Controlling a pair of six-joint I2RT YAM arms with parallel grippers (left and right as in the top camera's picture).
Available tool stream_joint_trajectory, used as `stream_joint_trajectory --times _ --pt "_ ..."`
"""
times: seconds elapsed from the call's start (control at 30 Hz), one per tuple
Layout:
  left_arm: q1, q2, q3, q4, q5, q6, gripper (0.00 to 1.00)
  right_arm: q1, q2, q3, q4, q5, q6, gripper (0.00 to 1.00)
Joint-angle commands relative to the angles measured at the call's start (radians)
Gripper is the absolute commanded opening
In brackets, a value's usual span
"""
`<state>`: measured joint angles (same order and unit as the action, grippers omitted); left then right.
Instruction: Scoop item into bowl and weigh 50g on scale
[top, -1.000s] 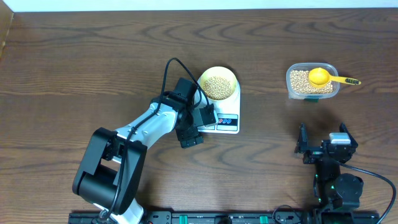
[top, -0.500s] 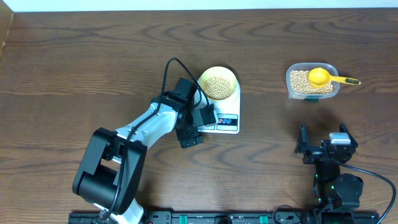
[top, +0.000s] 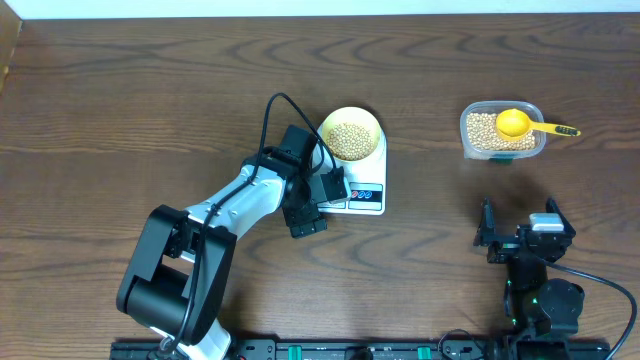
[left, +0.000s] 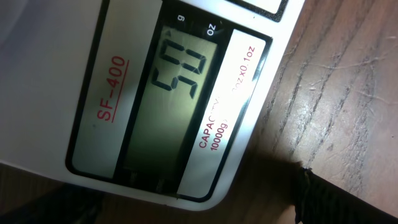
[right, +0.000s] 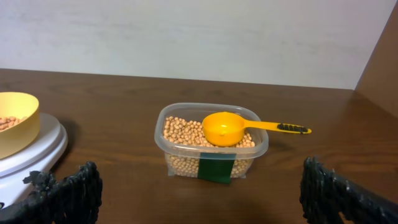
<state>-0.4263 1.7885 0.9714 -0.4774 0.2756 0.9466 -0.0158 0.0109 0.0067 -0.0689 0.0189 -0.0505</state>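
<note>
With the left gripper (top: 320, 205) wide and empty over the small white rectangular scale (top: 365, 197), read its grey display (left: 168, 99) without touching; right gripper (top: 520, 226) likewise wide.

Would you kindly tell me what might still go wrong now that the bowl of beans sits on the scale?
1. The left gripper hangs open over the front of the scale, beside the bowl. A careless pull-away might nudge either and upset the 50 on the display.
2. The scoop rests on the beans in the tub, handle jutting past the rim. A bump could tip it out.
</note>
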Motion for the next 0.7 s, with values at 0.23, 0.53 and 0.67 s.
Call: stream_joint_trajectory --times 0.23,0.53,0.67 --pt "-0.013 0.054 -0.018 -0.003 0.200 0.021 0.98 -0.005 -0.005 -0.001 -0.003 0.008 0.016 0.99" --pt "-0.009 0.053 -0.018 0.180 0.318 -0.161 0.98 -0.005 -0.005 -0.001 -0.003 0.008 0.017 0.99" --pt "0.011 0.032 -0.018 0.382 0.315 -0.430 0.98 -0.005 -0.005 -0.001 -0.003 0.008 0.017 0.99"
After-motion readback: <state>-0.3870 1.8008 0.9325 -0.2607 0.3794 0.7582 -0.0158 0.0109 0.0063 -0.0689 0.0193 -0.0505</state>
